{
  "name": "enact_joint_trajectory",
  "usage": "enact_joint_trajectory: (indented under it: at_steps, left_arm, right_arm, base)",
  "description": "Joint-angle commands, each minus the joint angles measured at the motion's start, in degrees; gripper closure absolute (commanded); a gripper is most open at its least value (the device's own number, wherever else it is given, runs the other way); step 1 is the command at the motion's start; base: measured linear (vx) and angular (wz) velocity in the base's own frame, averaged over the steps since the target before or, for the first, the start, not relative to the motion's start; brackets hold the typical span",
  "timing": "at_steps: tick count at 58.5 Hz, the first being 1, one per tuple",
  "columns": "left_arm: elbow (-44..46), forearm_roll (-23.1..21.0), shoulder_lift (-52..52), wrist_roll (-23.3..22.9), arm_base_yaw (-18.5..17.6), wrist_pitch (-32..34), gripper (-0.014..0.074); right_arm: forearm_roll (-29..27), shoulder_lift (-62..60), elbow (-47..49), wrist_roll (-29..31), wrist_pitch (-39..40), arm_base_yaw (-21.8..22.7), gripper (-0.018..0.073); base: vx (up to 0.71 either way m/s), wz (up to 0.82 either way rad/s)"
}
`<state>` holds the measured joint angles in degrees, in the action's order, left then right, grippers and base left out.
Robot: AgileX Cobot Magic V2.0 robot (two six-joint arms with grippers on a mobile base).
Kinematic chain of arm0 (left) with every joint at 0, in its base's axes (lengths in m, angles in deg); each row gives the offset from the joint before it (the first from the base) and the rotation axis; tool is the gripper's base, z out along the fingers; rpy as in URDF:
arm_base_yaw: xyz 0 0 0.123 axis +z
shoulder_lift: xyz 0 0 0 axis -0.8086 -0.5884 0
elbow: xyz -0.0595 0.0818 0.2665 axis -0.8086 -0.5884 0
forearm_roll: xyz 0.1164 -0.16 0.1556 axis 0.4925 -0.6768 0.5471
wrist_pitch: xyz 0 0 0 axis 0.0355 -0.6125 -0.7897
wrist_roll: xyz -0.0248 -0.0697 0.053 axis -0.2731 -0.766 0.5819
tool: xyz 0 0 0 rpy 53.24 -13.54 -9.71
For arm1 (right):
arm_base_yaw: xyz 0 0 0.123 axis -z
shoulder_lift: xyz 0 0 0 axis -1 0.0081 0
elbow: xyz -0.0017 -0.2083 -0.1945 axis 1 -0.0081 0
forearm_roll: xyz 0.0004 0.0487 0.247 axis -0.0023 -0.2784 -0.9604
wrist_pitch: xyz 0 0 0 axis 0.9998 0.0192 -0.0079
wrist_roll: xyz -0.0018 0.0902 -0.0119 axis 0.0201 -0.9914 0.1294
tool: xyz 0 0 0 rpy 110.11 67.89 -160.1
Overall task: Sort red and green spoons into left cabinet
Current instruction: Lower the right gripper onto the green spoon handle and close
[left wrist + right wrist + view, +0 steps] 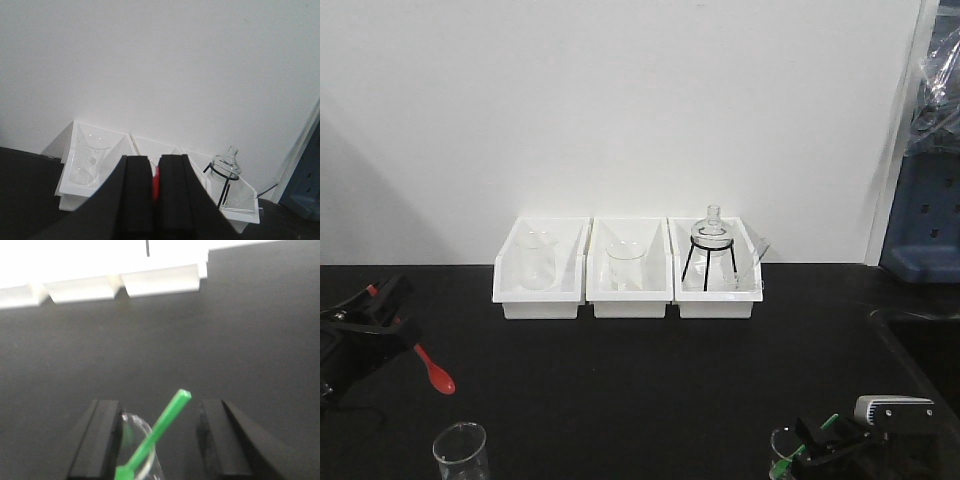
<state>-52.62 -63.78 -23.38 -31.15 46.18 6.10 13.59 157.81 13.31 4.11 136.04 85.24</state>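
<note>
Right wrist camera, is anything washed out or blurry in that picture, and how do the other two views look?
Right wrist view: the white bins are blown out, and the green spoon is soft-edged. Left wrist view: the left gripper is a dark, blurred silhouette around a sliver of red spoon. Front view: even light, with a faint shadow on the wall at left.

Plastic and glass on a matt black tabletop (620,400).
The red spoon (438,375) and green spoon (157,432) looked smooth, glossy plastic; the bins (630,303) were white plastic, the beaker (535,262) clear glass.
</note>
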Motion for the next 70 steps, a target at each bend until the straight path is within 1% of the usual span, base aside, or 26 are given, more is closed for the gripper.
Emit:
enact_joint_trajectory:
  at_steps: [1,9,15,45,55,64,70]
  left_arm:
    - [1.5,-0.4,2.0,0.0,-0.2,4.4,0.0601]
    - [1.5,-0.4,2.0,0.0,-0.2,4.4,0.0601]
    - [1.5,-0.4,2.0,0.0,-0.2,4.6,0.0601]
    - [1.5,-0.4,2.0,0.0,-0.2,4.6,0.0601]
    - [1.5,-0.4,2.0,0.0,-0.2,4.6,0.0601]
    - [1.5,-0.4,2.0,0.0,-0.2,4.4,0.0601]
    - [1.5,-0.4,2.0,0.0,-0.2,4.1,0.0601]
  right_arm:
    - [-0.4,-2.2,1.3,0.2,8.1,0.2,0.0241]
    - [-0.5,-2.2,1.3,0.2,7.3,0.2,0.0326]
    - [-0.5,-2.2,1.2,0.2,7.0,0.2,0.0357]
    - [-0.5,-2.2,1.2,0.0,7.0,0.2,0.0356]
    - [-0.5,-2.2,1.2,-0.2,5.0,0.2,0.0356]
    - [-0.5,-2.2,1.2,-0.2,4.9,0.2,0.0356]
    - [-0.5,-2.2,1.2,-0.2,5.0,0.2,0.0379]
  base:
    - [0.00,0.00]
    - [0.00,0.00]
    - [0.00,0.00]
    - [0.00,0.00]
    - [0.00,0.00]
    - [0.00,0.00]
    - [0.00,0.00]
